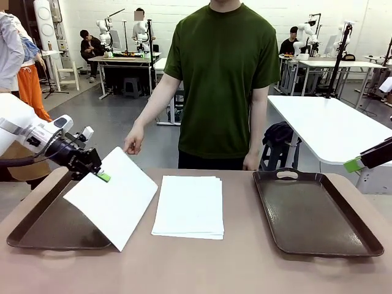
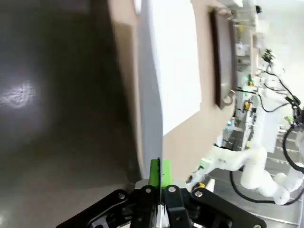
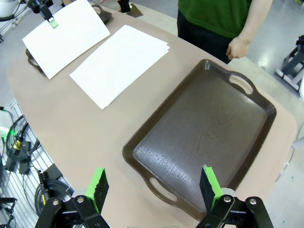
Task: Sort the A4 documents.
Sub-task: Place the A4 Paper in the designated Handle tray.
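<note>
We see the left gripper (image 1: 103,176) clamped on one A4 sheet (image 1: 113,199) by its edge, holding it tilted over the left tray (image 1: 43,226) — presumably its destination. The stack (image 1: 188,205) lies between the trays; the right gripper (image 3: 152,175) hangs open.

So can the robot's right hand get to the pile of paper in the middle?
Probably yes. The right hand is open above the right tray, and only that low, flat tray lies between it and the paper pile.
</note>
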Tool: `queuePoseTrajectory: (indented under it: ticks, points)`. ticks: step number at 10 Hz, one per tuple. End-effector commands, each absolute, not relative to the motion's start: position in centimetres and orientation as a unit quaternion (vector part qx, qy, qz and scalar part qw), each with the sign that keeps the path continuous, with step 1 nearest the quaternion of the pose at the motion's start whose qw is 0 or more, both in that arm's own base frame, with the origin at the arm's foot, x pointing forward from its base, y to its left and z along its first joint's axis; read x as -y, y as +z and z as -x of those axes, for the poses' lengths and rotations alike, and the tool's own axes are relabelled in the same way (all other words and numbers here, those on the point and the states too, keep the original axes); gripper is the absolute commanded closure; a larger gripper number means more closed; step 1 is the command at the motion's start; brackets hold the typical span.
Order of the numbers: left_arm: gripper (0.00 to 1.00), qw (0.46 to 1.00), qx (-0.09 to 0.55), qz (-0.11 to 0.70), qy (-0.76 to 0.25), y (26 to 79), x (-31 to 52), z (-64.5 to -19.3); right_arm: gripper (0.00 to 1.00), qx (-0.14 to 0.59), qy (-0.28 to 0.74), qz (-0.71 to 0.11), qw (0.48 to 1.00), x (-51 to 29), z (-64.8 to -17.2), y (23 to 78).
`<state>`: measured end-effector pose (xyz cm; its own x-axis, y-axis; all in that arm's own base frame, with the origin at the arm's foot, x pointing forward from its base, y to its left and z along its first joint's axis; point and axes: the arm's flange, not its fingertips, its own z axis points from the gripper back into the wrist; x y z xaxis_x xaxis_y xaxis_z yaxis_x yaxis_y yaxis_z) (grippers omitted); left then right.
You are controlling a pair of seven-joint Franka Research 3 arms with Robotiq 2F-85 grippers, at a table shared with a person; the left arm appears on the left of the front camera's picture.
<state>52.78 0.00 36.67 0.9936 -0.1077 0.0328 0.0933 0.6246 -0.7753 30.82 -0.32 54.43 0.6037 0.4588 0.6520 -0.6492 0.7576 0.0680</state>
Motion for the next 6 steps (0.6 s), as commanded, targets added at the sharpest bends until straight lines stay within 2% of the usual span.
queuePoseTrajectory:
  ticks: [1, 6]
  points:
    - [0.99, 0.937, 0.003, 0.349, -0.021, 36.7, -1.8, -53.7, 0.0, 0.315, 0.314, -0.158, 0.881, 0.4, -30.9, 54.3]
    - [0.99, 0.965, 0.007, 0.263, 0.011, 35.4, -4.7, -55.9, 0.0, 0.315, 0.314, -0.158, 0.881, 0.4, -30.9, 54.3]
